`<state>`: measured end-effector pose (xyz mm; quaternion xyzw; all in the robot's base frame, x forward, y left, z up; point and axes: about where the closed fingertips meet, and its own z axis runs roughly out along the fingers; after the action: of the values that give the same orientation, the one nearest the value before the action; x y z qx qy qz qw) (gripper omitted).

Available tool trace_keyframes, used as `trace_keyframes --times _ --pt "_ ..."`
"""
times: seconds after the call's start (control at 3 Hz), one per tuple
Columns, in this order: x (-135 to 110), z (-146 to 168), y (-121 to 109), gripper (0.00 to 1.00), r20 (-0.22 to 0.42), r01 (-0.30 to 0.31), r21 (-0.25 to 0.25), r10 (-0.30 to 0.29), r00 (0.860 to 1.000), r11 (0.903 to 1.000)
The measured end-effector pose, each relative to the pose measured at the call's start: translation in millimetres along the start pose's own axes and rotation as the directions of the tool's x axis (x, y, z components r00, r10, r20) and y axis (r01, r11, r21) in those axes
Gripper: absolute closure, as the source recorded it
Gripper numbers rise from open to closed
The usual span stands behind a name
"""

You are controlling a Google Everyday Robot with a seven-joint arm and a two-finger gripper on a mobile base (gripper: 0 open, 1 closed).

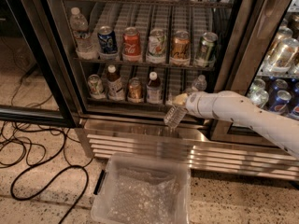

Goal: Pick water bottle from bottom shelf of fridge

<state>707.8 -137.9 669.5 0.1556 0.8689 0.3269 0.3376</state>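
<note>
Your gripper (179, 103) is out in front of the fridge (64, 64), just past the front edge of the bottom shelf (174, 83) and above the louvred base grille (177, 150). Around it on that shelf you have, from the left, a can (96, 85), a white-capped bottle with dark contents (113, 82), a second can (135, 88) and another dark bottle (153, 87). These all stand upright to the left of the arm and apart from it. A second clear bottle (199, 83) stands just behind the white forearm, partly hidden by it. On the rack above, a row of cans (157, 45) and a larger clear bottle (80, 34) sit well clear of your reach. On the floor below you, a clear plastic bin (142, 190) sits against the grille, and black cables (37, 171) loop off to the left. The jaws are closed around the water bottle (174, 117), gripping its upper end. The bottle hangs in the air off the shelf, over the steel sill. Its long axis is tilted, running from upper right at the jaws down to lower left. You cannot tell which end is the cap.
</note>
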Motion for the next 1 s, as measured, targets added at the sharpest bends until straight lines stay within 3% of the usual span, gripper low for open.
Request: trace_keyframes --times 0.33,1.0 --pt "29.0 -0.2 5.9 1.0 -0.061 -0.021 -0.017 0.02 0.998 0.9996" --pt "32.8 2.9 1.9 1.0 -0.063 -0.021 -0.017 0.02 0.998 0.9996"
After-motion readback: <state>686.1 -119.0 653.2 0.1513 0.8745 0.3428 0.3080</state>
